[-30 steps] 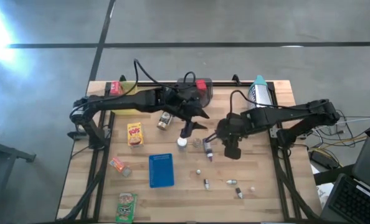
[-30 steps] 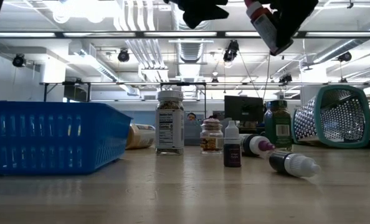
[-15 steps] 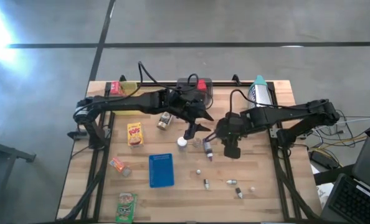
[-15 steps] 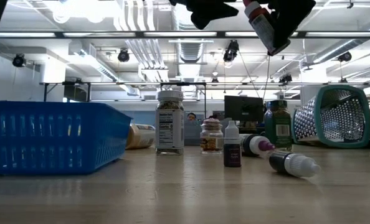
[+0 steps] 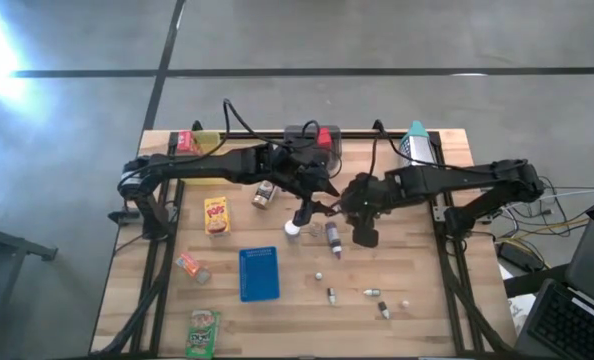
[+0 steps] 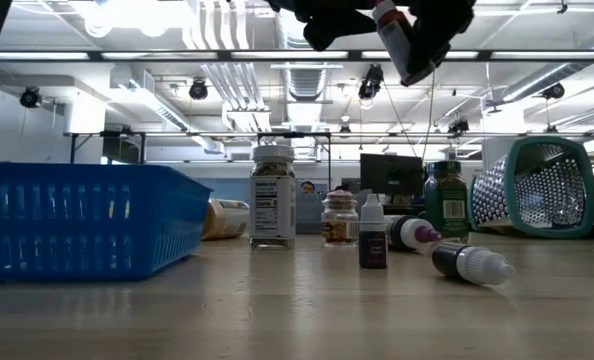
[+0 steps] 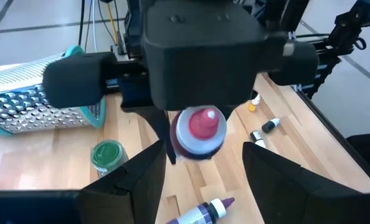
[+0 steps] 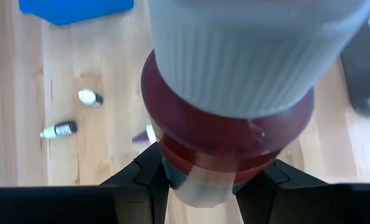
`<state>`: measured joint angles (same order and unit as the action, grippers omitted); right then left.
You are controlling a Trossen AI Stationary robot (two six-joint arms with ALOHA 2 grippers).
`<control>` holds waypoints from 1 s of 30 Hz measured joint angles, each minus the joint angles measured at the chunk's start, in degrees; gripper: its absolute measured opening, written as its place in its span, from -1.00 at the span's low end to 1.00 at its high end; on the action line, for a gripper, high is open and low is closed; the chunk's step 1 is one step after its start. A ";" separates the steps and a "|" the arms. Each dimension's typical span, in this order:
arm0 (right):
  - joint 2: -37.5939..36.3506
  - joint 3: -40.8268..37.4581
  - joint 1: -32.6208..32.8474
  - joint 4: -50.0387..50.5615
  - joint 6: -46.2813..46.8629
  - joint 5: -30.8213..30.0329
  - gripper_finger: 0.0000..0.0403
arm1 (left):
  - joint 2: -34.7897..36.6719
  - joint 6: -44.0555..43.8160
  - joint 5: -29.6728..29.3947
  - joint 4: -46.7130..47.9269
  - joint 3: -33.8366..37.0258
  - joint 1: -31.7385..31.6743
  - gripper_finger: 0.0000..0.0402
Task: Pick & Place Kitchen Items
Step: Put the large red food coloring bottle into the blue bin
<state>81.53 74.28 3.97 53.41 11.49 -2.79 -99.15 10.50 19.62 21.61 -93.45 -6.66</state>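
L→R across the light wood table (image 5: 417,290): green snack packet (image 5: 204,333) at near-left corner, small pink-red packet (image 5: 190,266) just beyond it, yellow box w/ red print (image 5: 216,214) further back. Flat blue plastic tray (image 5: 259,273) sits centre-left, apart from the box. Small brown jar w/ label (image 5: 264,194) lies behind the tray, beside the L arm.

L gripper (image 7: 203,163) hangs over table centre, fingers (image 7: 141,180) spread, the cap end of the R gripper's bottle between them, not yet gripped. Purple bottle w/ white cap (image 7: 205,210) lies on the wood below it, not touched.

R gripper (image 8: 200,186) faces the L one, close but apart, well above the table. It's clamped on a small bottle w/ white ribbed cap and red band (image 8: 228,124); the bottle pokes out past the fingertips, tilted, towards the L gripper.

Nearer the front edge, R of the tray: a few tiny bottles (image 5: 374,292) lying scattered. Teal-framed metal grater (image 5: 417,145) lies at the back-right edge.
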 joint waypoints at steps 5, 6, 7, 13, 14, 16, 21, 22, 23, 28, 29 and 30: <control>1.58 0.00 -0.32 -2.28 -3.04 0.59 -0.36 | 0.00 0.02 -0.01 0.75 0.00 0.00 0.09; 2.07 0.00 -0.43 -2.26 -3.39 0.66 -0.36 | 0.00 0.02 0.00 1.11 0.00 0.00 0.09; 2.34 0.00 -0.54 -2.56 -3.62 0.67 -0.36 | 0.00 0.02 -0.03 1.55 0.00 0.00 0.09; 4.12 0.93 -0.79 -4.28 -5.63 0.66 -0.36 | 0.00 0.18 0.06 3.04 0.07 0.00 0.09; 4.41 1.20 -0.79 -4.37 -5.95 0.68 -0.36 | 0.00 0.24 0.06 3.34 0.07 0.00 0.09; 4.60 1.95 -0.96 -4.74 -6.37 0.70 -0.36 | 0.00 0.25 0.04 4.10 0.07 0.02 0.09; 4.73 2.73 -1.05 -4.48 -6.73 0.70 -0.36 | 0.00 0.31 -0.01 5.05 0.07 0.02 0.09; 4.84 2.77 -1.04 -4.26 -6.73 0.71 -0.36 | 0.00 0.31 0.01 5.00 0.07 0.02 0.09; 4.89 2.84 -1.03 -4.29 -6.71 0.72 -0.36 | 0.00 0.31 0.04 5.01 0.07 0.02 0.09; 4.97 2.67 -1.03 -4.33 -6.69 0.77 -0.36 | 0.00 0.31 0.00 4.98 0.04 0.02 0.09; 4.97 2.65 -1.03 -4.33 -6.71 0.83 -0.36 | 0.00 0.29 0.01 4.98 0.04 0.02 0.09; 4.97 2.64 -1.03 -4.32 -6.71 0.85 -0.36 | 0.00 0.31 0.01 4.98 0.04 0.02 0.09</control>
<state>86.50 76.93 2.94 49.09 4.78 -1.93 -99.15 10.81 19.64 26.59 -93.41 -6.63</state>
